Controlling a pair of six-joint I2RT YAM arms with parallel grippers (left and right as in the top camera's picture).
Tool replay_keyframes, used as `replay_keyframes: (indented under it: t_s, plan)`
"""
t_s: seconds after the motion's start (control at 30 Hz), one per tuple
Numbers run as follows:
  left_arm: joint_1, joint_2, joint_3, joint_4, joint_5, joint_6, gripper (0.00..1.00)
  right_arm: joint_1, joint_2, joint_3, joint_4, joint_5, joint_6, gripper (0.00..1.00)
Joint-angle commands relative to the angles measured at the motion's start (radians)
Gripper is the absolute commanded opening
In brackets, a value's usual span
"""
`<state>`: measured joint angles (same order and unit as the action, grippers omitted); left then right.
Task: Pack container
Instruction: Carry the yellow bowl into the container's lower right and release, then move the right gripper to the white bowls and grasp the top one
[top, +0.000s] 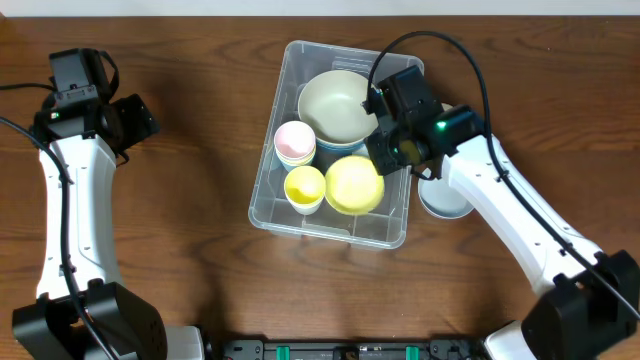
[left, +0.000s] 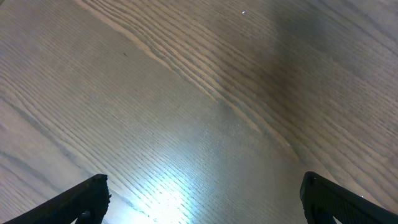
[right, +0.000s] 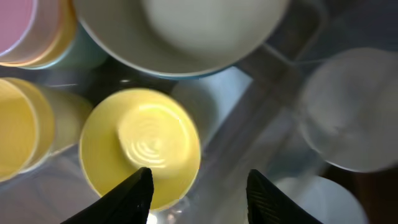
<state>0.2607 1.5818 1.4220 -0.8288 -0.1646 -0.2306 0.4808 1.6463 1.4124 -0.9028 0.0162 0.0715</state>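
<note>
Right gripper (right: 199, 175) hangs above yellow bowl (right: 140, 146) inside container (top: 268, 205).

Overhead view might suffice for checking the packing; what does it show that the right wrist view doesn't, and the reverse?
Only overhead: the whole container and the left gripper off to the side. Only right wrist: the right gripper, jaws apart, close over the upright yellow bowl. Both: yellow bowl, cream bowl, pink cup, white bowl outside the container.

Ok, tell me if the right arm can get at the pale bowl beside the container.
Probably yes: the pale bowl sits just outside the container wall, beside the right gripper, whose parted jaws hang over the upright yellow bowl.
</note>
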Motion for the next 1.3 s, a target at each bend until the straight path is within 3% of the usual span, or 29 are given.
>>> replay_keyframes:
  t_s: [0.0, 0.07, 0.23, 0.47, 0.57, 0.93, 1.27]
  plan:
    - [0.003, -0.020, 0.026, 0.001, -0.012, 0.009, 0.98, -0.015, -0.115, 0.040, -0.005, 0.155, 0.035, 0.54]
    - [0.003, -0.020, 0.026, 0.001, -0.012, 0.009, 0.98, -0.051, -0.169, 0.044, -0.007, 0.227, 0.072, 0.60]
    - [0.003, -0.020, 0.026, 0.001, -0.012, 0.009, 0.98, -0.229, -0.262, 0.043, -0.024, 0.224, 0.114, 0.61]
    - [0.003, -0.020, 0.026, 0.001, -0.012, 0.009, 0.98, -0.511, -0.221, -0.002, 0.010, 0.099, 0.113, 0.60]
    - [0.003, -0.020, 0.026, 0.001, -0.012, 0.009, 0.98, -0.582, -0.160, -0.044, 0.073, -0.058, 0.059, 0.60]
    - [0.003, -0.020, 0.026, 0.001, -0.012, 0.009, 0.98, -0.617, 0.159, -0.125, 0.275, -0.273, -0.062, 0.59]
    - [0.003, -0.020, 0.026, 0.001, -0.012, 0.009, 0.98, -0.617, 0.385, -0.125, 0.398, -0.321, -0.088, 0.57]
